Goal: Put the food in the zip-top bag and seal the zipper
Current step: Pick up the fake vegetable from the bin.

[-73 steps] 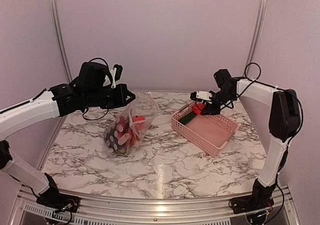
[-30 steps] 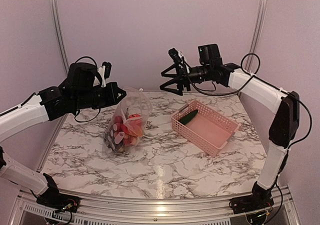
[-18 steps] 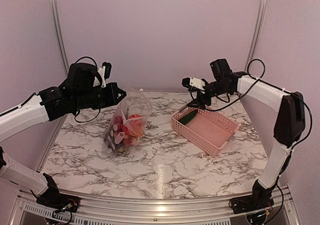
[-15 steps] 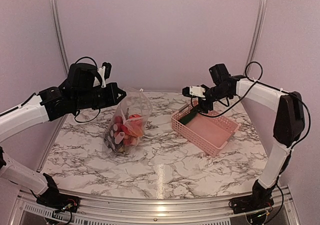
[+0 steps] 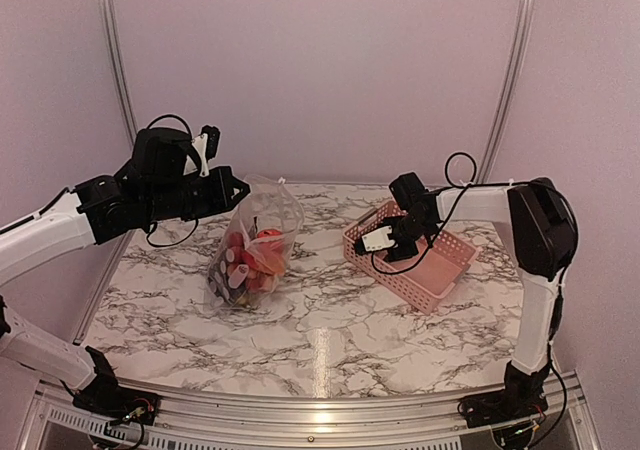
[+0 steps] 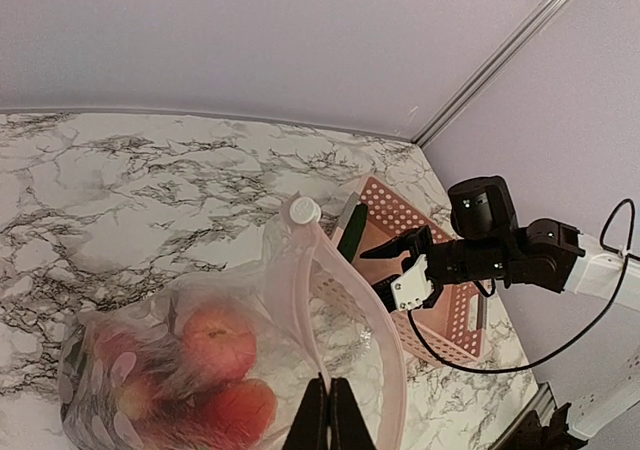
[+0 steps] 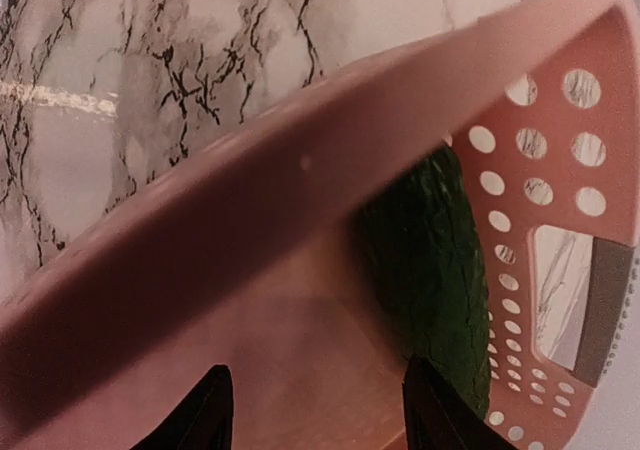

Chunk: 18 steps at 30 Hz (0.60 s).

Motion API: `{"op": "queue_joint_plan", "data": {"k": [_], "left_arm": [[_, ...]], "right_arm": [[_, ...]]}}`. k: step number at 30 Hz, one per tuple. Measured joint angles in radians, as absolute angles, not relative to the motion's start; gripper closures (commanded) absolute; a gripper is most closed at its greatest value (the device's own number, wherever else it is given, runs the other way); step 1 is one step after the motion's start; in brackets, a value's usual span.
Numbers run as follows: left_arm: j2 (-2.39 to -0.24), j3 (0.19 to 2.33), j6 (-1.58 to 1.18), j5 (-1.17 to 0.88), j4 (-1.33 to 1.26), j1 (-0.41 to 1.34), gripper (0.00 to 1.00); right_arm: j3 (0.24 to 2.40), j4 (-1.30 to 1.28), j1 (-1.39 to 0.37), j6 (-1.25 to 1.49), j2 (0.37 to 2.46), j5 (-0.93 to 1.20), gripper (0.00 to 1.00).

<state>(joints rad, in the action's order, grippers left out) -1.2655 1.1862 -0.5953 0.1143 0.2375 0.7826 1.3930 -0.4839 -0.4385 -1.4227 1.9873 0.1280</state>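
Marble tabletop [image 5: 330, 330], lilac walls [image 5: 320, 70].

Top view: left gripper [image 5: 236, 192] clenched on the mouth of the zip-top bag [image 5: 258, 240], holding it up. Red fruits [image 5: 266, 240] already inside. Right gripper [image 5: 383, 248] down in the pink basket [image 5: 405, 280].

Left wrist: zipper [image 6: 352, 290] gapes unsealed. Cucumber [image 6: 350, 233] lies in the basket.

Right wrist: jaws apart, not yet on the cucumber [image 7: 430, 260].

Left to do, I judge: cucumber, then sealing.

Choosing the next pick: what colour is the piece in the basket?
Dark green cucumber; right wrist view.
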Motion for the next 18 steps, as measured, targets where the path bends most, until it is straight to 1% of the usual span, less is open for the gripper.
{"op": "queue_joint_plan", "data": {"k": [9,18], "left_arm": [[-1.262,1.176,-0.603,0.114,0.237,0.783,1.0],[-1.262,1.176,-0.603,0.114,0.237,0.783,1.0]], "right_arm": [[1.474,-0.44,-0.446,-1.448,2.07,0.094,0.44],[1.492,-0.422,-0.446,-1.453,2.078,0.093,0.44]]}}
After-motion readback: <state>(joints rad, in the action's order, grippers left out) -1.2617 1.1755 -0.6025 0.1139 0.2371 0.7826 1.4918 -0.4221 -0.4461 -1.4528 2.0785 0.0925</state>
